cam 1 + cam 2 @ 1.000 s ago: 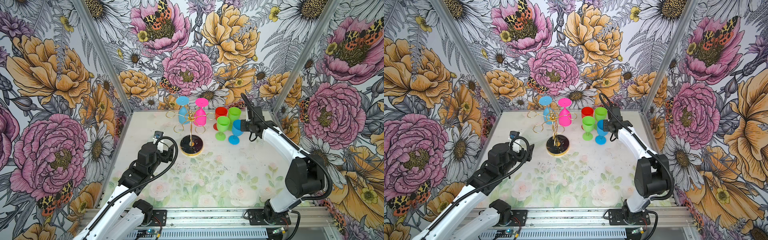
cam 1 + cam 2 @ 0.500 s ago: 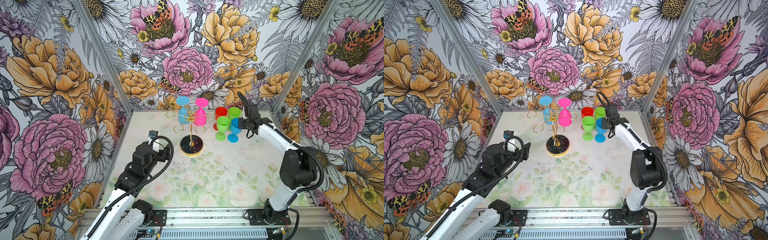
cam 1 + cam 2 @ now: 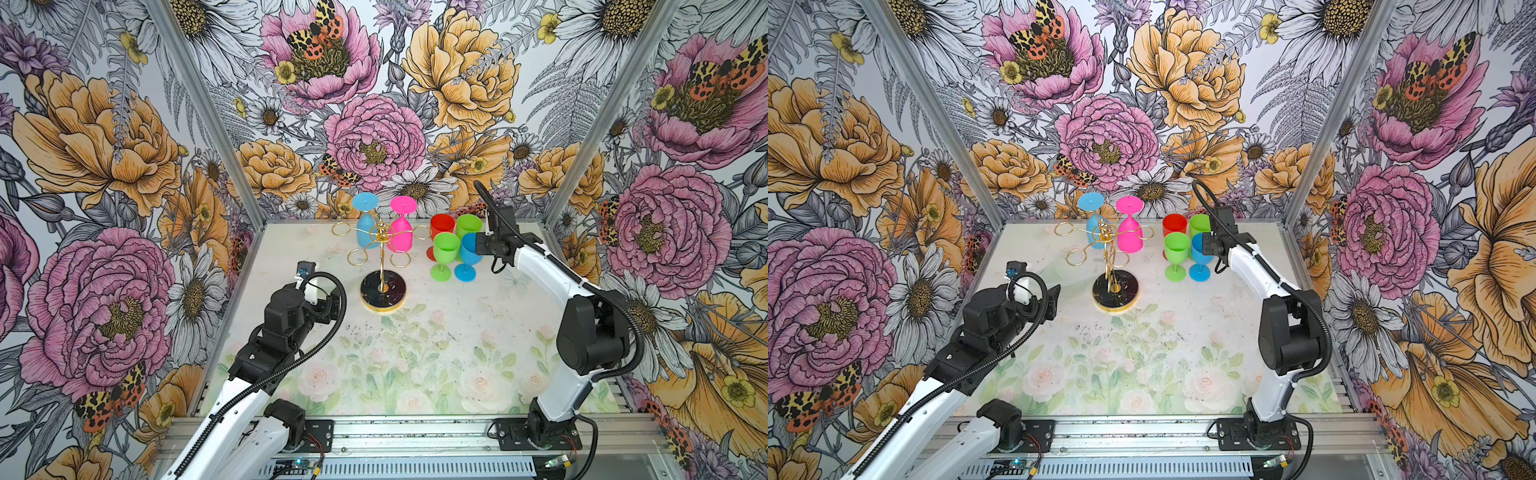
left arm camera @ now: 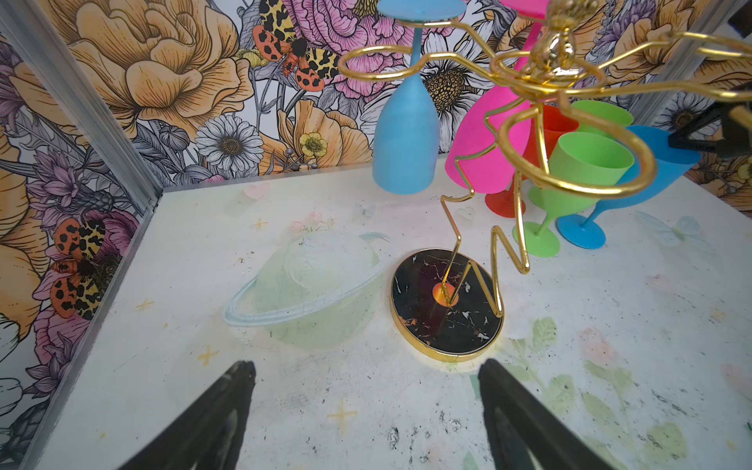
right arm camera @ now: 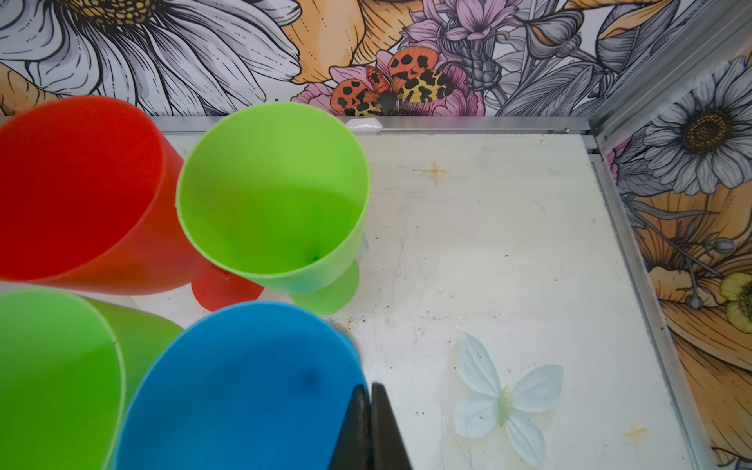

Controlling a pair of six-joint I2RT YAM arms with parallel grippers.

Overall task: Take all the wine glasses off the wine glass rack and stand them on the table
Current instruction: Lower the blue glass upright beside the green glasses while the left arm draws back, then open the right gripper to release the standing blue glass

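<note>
Black jaws spread wide, the left gripper (image 4: pixel 366 366) hovers well above the table (image 3: pixel 415 353), empty, pointed at the round marbled base (image 4: pixel 427 325) of the wine glass rack (image 3: pixel 380 237). It reads as a ready pose, open for a bowl or stem. But it sits on the near side of the rack while the glasses hang up high.

On the gold loops, 2 glasses hang upside down by their feet on the far side of the pole: a pale blue glass (image 3: pixel 365 232) and, just beside it, a pink glass (image 3: pixel 401 239). The other 4 loops are bare. Hung that way, each glass likely has to slide out along its wire slot before it comes free. The snag for the left arm is that the near loops and the pole stand partly between it and the pink bowl.

Right of the rack, 4 glasses stand upright in a tight bunch: front green glass (image 3: pixel 445 248), blue glass (image 3: pixel 467 253), red glass (image 3: pixel 441 225), back green glass (image 3: pixel 468 224). The right gripper (image 5: pixel 370 407) is pressed together, tips right at the blue glass's rim. I can't tell whether the wall is nipped between them. That bunch crowds the pink glass's side.
</note>
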